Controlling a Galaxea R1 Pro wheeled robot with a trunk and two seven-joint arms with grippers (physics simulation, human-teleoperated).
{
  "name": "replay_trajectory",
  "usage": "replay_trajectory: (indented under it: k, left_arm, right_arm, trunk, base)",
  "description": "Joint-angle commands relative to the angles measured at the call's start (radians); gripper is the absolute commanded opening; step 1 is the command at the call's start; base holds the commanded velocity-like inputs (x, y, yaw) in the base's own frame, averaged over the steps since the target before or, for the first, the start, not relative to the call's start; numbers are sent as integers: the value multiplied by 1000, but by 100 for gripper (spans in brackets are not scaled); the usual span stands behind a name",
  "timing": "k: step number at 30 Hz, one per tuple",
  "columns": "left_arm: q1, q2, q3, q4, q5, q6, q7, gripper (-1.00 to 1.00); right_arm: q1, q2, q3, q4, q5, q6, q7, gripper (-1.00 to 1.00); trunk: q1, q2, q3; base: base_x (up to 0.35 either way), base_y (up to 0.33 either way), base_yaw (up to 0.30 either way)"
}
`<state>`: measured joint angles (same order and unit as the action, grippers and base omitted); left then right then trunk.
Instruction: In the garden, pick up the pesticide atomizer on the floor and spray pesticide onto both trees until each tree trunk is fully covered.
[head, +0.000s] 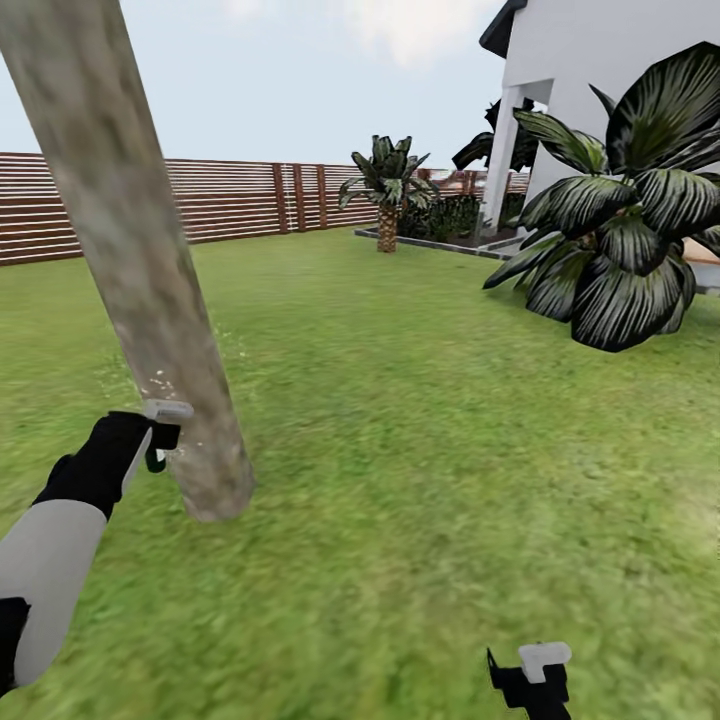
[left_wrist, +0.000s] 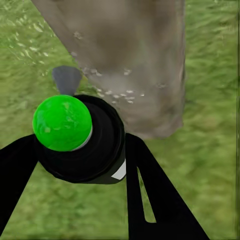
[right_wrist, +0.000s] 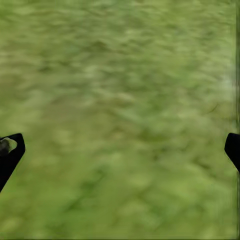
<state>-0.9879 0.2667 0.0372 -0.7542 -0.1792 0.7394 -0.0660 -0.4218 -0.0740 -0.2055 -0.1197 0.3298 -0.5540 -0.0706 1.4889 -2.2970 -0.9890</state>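
The left pincer (left_wrist: 85, 165) grips a black atomizer (left_wrist: 87, 145) with a green cap (left_wrist: 62, 122), one black finger (left_wrist: 155, 195) on each side. Just beyond stands the mottled trunk (left_wrist: 135, 60), pale flecks on its bark, lawn (left_wrist: 210, 140) around it.

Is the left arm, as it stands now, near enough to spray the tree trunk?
Probably yes. The left gripper holds the atomizer right beside the lower tree trunk, with no obstacle between them, and pale specks already dot the bark there.
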Motion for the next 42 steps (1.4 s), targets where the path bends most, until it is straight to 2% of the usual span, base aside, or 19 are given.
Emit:
replay_trajectory:
  k: [1, 4, 8, 10, 13, 17, 18, 22, 23, 24, 27, 29, 31, 33, 38, 42]
  left_arm:
    - [0, -3, -1, 1, 0, 0, 0, -100]
    - [0, -16, -4, -1, 1, 0, 1, -100]
    - [0, -46, -5, -10, -1, 0, 2, -100]
    - [0, -49, -3, -11, -2, 0, 2, -100]
    - [0, -33, 2, -7, -3, 0, 7, -100]
    - [3, -1, 2, 4, -1, 0, 65, -100]
    - [22, 2, 2, 6, -1, -1, 72, -100]
    - [56, -15, -4, 12, 9, -3, 77, -100]
    - [58, -45, 1, 13, 8, -2, 78, -100]
    - [58, -52, 2, 13, 8, -2, 78, -100]
    - [57, -48, 4, 14, 7, 0, 77, -100]
    - [58, -23, 73, 15, 6, 2, 76, -100]
    - [59, -11, 107, 15, 4, 3, 75, -100]
    - [81, -4, 116, 17, 2, 1, 76, -100]
    - [123, -14, 117, 17, 8, -1, 76, -100]
    - [129, -23, 116, 30, 9, 1, 70, -100]
  right_arm:
    - [0, 0, 0, 0, 0, 0, 0, 100]
    - [0, 0, 0, 0, 0, 0, 0, 100]
    - [0, 0, 0, 0, 0, 0, 0, 100]
    - [0, 0, 0, 0, 0, 0, 0, 100]
    - [0, 0, 0, 0, 0, 0, 0, 100]
    - [0, 0, 0, 0, 0, 0, 0, 100]
    - [0, 0, 0, 0, 0, 0, 0, 100]
    - [0, -1, 0, 0, 0, 0, 0, 100]
    - [0, -1, 0, 0, 1, 0, 0, 100]
    - [0, -1, 0, 0, 1, 0, 0, 100]
    - [0, -1, 0, 0, 0, 0, 1, 100]
    - [0, -1, 0, 0, 0, -1, 0, 100]
    - [1, -1, 0, 0, 0, -1, 0, 100]
    - [0, -1, 0, 0, 0, -1, 0, 100]
    - [1, -1, 0, 0, 0, 0, 0, 100]
    - [0, 0, 0, 0, 0, 0, 0, 100]
  trunk:
    - [0, 0, 0]
    - [0, 0, 0]
    - [0, 0, 0]
    - [0, 0, 0]
    - [0, 0, 0]
    - [0, 0, 0]
    - [0, 0, 0]
    - [0, 0, 0]
    - [0, 0, 0]
    - [0, 0, 0]
    - [0, 0, 0]
    - [0, 0, 0]
    - [0, 0, 0]
    - [0, 0, 0]
    - [0, 0, 0]
    - [0, 0, 0]
  base:
    - [9, -267, 0]
    - [-28, -272, 21]
    - [-3, -274, 218]
    - [45, -274, 273]
    - [74, -274, 277]
    - [82, -274, 278]
    - [92, -274, 221]
    - [125, -273, 57]
    - [159, -258, 3]
    - [173, -247, 2]
    - [213, -215, 1]
    - [240, -183, 0]
    - [242, -179, 0]
    - [177, -179, 18]
    - [28, -48, 209]
    - [1, -2, 274]
